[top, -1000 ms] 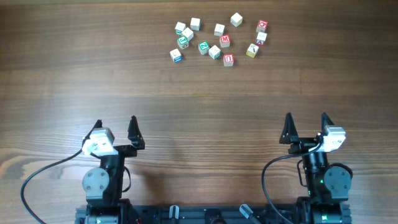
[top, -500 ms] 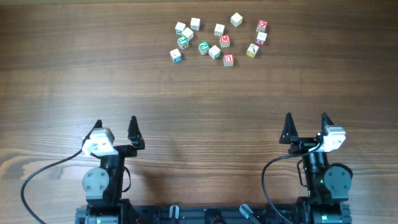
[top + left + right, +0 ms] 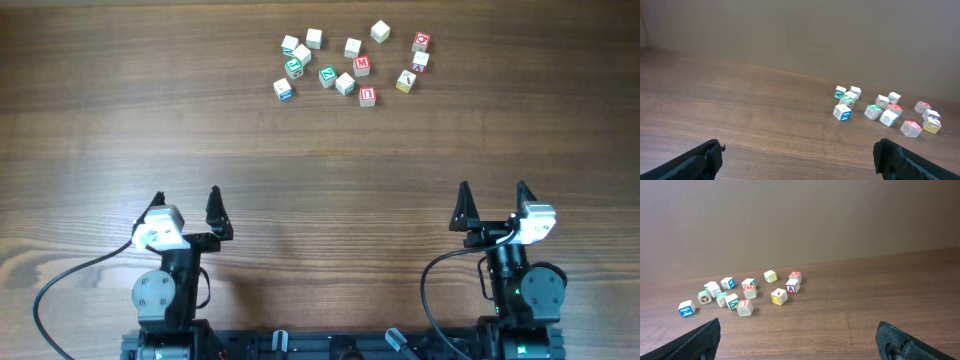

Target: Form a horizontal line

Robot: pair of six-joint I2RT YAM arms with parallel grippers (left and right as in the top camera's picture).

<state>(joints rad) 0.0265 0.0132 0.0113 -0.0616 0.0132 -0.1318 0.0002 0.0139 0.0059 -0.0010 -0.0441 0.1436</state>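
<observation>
My left gripper (image 3: pixel 186 197) and right gripper (image 3: pixel 492 190) both hang spread and empty at the near edge of the bench (image 3: pixel 100 130) — the cubes (image 3: pixel 345 84) lie scattered far ahead between them, the blue-edged cube (image 3: pixel 284 89) and green-letter cube (image 3: pixel 327 75) somewhat nearer the left gripper.

Robot lab bench, judging by bare wooden table (image 3: pixel 100 120) and plain wall (image 3: pixel 790 30)
</observation>
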